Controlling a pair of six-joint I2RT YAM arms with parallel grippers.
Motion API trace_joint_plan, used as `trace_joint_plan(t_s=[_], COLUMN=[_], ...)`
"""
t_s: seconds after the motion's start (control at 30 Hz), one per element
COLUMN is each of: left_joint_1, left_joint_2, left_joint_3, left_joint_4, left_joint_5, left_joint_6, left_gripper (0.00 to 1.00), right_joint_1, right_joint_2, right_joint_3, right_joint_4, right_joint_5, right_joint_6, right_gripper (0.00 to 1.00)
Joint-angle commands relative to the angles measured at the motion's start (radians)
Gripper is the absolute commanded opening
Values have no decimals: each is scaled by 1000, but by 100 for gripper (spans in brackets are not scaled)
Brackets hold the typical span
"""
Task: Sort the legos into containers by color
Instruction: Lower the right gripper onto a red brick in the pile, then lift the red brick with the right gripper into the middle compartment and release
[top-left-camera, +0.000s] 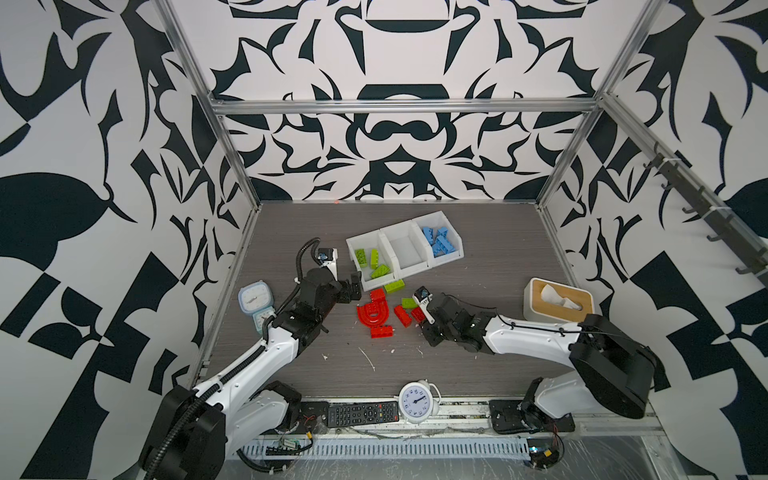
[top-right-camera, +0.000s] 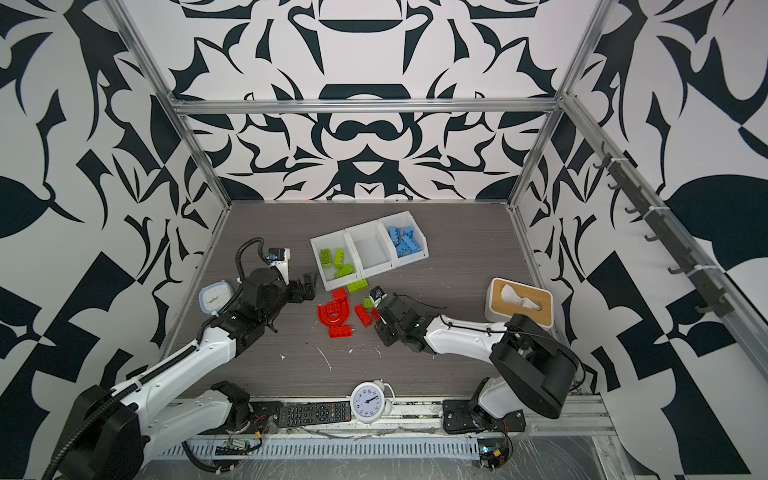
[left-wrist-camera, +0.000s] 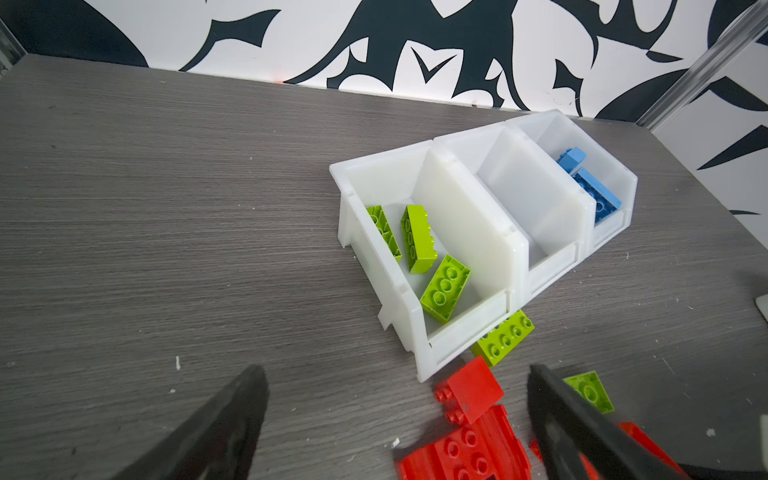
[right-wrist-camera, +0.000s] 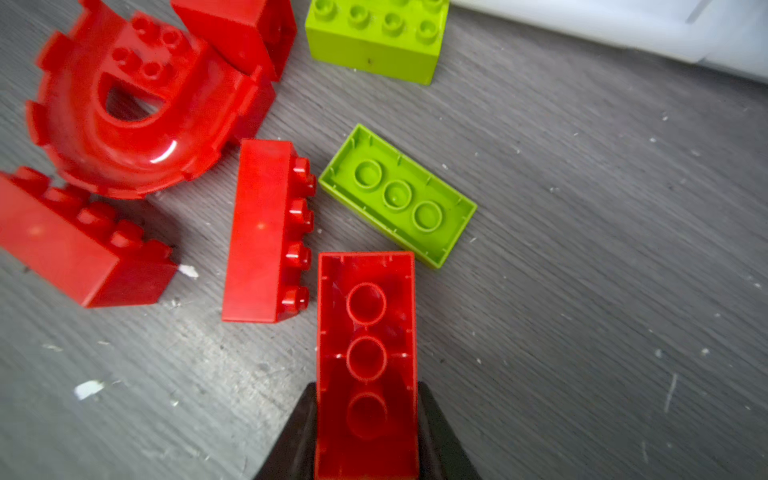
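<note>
Red legos (top-left-camera: 365, 318) and two green ones (top-left-camera: 394, 286) lie just before the containers (top-left-camera: 405, 247) in both top views. Left wrist: left gripper (left-wrist-camera: 397, 374) gapes wide, empty. Right wrist: right gripper (right-wrist-camera: 366, 388) apparently pinches an upturned red brick (right-wrist-camera: 365, 324), its fingers blurred.

The white-and-black left arm (top-left-camera: 257, 357) reached from the near left corner toward the middle, with its black parallel left gripper (top-left-camera: 352, 286) spread wide and nothing between the fingers (left-wrist-camera: 232, 415). The white-and-black right arm (top-left-camera: 528, 336) stretched low from the near right toward the middle. Its right gripper (right-wrist-camera: 365, 395) clamped both long sides of a red rectangular plastic brick (right-wrist-camera: 365, 324).
</note>
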Motion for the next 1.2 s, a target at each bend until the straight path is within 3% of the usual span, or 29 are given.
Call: trace_joint_plan(t_s=[0.0, 0.23, 0.33, 0.77, 1.17], left_joint_1=[5, 5, 5, 5, 5], left_joint_2=[0, -2, -5, -18, 7], left_joint_3=[-16, -14, -15, -29, -18], left_joint_4=[12, 8, 12, 22, 14], left_joint_5=[-6, -3, -3, -9, -18], left_joint_6=[4, 5, 4, -1, 4], left_gripper=[100, 100, 100, 100, 100], right_joint_1=[5, -14, -81, -337, -383], right_joint_2=[-75, -177, -163, 200, 461], right_joint_3=[-3, 124, 201, 602, 827], right_joint_4=[-46, -191, -168, -140, -179], right_joint_5=[-11, -7, -88, -300, -377], right_joint_6=[42, -25, -61, -196, -219], right_gripper=[22, 21, 20, 22, 22])
